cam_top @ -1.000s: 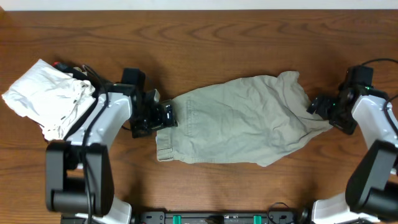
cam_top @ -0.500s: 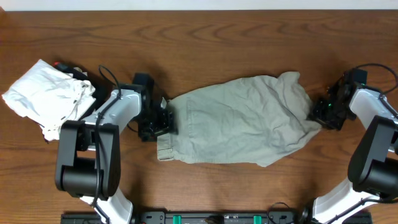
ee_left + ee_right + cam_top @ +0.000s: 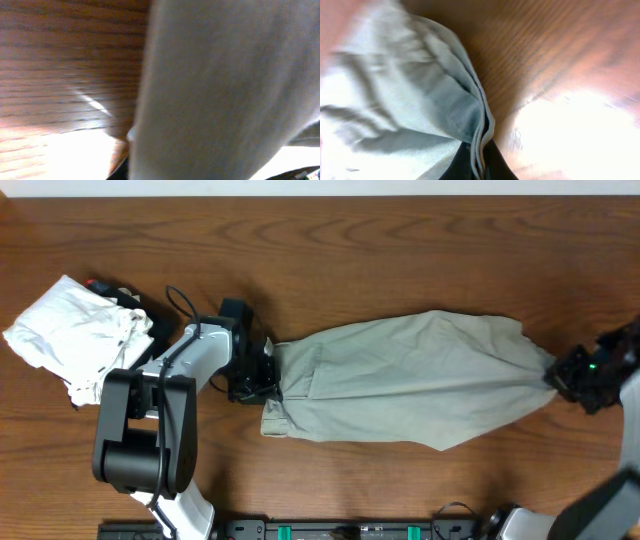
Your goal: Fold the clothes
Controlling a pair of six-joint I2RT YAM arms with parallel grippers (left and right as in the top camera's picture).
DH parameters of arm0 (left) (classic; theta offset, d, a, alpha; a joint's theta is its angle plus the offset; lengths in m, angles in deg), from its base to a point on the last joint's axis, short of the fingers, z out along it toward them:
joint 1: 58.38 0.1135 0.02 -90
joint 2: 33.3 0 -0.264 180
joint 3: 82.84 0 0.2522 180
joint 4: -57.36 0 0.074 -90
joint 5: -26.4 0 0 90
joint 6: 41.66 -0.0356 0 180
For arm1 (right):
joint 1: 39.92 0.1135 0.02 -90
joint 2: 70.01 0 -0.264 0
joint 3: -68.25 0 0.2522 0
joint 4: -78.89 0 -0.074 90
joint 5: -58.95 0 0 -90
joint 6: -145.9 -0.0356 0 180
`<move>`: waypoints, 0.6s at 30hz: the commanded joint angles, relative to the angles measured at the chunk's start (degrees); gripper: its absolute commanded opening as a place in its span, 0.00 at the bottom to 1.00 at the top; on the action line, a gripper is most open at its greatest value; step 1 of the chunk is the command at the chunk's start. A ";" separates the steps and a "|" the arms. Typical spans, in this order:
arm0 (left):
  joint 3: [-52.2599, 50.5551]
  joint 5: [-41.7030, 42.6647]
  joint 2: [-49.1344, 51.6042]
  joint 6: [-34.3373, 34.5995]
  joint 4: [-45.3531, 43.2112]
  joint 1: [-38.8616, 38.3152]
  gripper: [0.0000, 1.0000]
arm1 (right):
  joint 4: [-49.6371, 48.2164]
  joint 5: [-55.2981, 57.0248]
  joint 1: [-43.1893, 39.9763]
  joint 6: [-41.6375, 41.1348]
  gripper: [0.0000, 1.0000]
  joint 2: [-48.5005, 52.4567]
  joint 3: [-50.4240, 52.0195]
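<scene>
A pale khaki garment (image 3: 400, 380) lies stretched lengthwise across the middle of the wooden table (image 3: 400, 260). My left gripper (image 3: 268, 376) sits at its waistband end and is shut on the cloth there. In the left wrist view the garment (image 3: 225, 90) fills the right part of the frame close up and hides the fingers. My right gripper (image 3: 558, 376) holds the opposite end near the table's right edge. The right wrist view shows the folded hem of the garment (image 3: 395, 100) pinched in my right gripper (image 3: 480, 165), between two dark fingers.
A crumpled white garment (image 3: 75, 335) lies at the far left of the table, with a small dark and red object (image 3: 105, 286) just behind it. Bare wood runs along the back and front of the khaki garment.
Both grippers have closed on the garment's ends. The right arm has pulled its end to the right, drawing the spread-out cloth taut. The left end has barely shifted.
</scene>
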 commanded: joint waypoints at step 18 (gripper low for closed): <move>-0.63 -4.04 0.81 -0.55 0.70 0.83 0.27 | -1.40 0.70 -0.92 5.70 0.70 -4.28 -0.55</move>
